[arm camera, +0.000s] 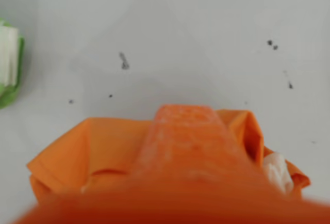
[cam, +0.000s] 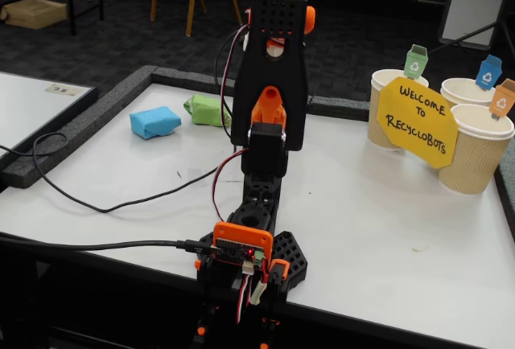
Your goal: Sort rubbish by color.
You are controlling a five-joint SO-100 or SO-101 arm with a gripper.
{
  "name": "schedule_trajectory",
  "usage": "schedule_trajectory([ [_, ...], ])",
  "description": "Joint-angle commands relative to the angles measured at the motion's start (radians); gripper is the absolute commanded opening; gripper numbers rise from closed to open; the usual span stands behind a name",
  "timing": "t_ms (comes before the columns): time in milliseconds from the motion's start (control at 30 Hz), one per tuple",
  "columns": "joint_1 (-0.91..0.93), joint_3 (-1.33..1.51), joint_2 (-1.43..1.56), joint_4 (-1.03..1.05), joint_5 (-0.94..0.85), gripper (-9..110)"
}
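Note:
In the wrist view a crumpled orange paper lump (arm camera: 98,157) is held between the jaws of my gripper (arm camera: 185,121). Only one blurred orange finger shows, lying across the lump's middle. A light green lump (arm camera: 9,64) with a white inner side sits at the left edge of that view. In the fixed view the light blue lump (cam: 154,121) and the light green lump (cam: 208,110) lie side by side at the table's far left. The arm's black body (cam: 269,84) hides the gripper and the orange lump there.
Three beige ribbed paper cups (cam: 471,152) with green, blue and orange tags stand at the far right behind a yellow sign (cam: 414,120). Cables (cam: 96,204) trail over the near left of the table. The arm's base (cam: 249,252) is clamped at the front edge.

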Motion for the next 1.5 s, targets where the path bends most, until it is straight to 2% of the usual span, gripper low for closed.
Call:
schedule_trajectory([
  [0,-0.018,-0.112,0.31,0.037,0.008,0],
  [433,-0.008,-0.092,0.555,0.206,0.008,0],
  [1100,-0.023,0.193,1.141,0.305,0.005,0],
  [1467,0.063,0.281,1.312,0.336,-0.018,0],
])
